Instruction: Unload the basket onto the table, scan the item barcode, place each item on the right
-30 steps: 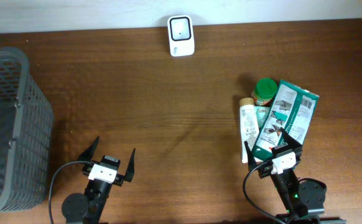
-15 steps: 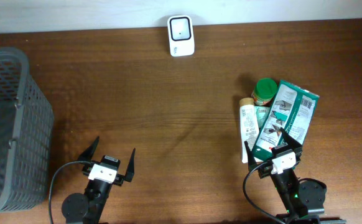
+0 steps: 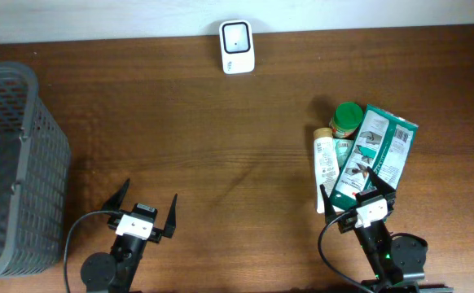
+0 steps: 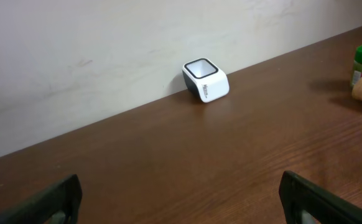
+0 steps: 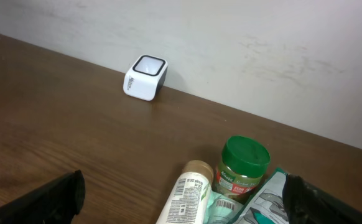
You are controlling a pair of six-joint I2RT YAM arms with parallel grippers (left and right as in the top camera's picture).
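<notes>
Nothing has moved since the earlier overhead frames: every object and both arms sit exactly where they were a second ago.

The left jaws stay spread wide and empty at the near edge of the tabletop (image 3: 221, 138), left of centre, with bare wood between the prongs. The right jaws are likewise released and grasp nothing. They are at the near right, and in the overhead view their tips frame the near end of the green pouch (image 3: 375, 150). Whether they touch it cannot be told.

The items to be scanned remain in a cluster on the right side of the tabletop. The green pouch lies flat and slanted, with a barcode strip along its right edge. A white tube (image 3: 326, 167) lies just beside it on the left, its printed label facing up. A jar with a green lid (image 3: 347, 119) stands upright at the far end of both, close against them.

The white scanner (image 3: 237, 46) is unchanged at the far edge against the wall, well apart from the cluster. A grey mesh basket (image 3: 25, 146) stands at the left edge.
</notes>
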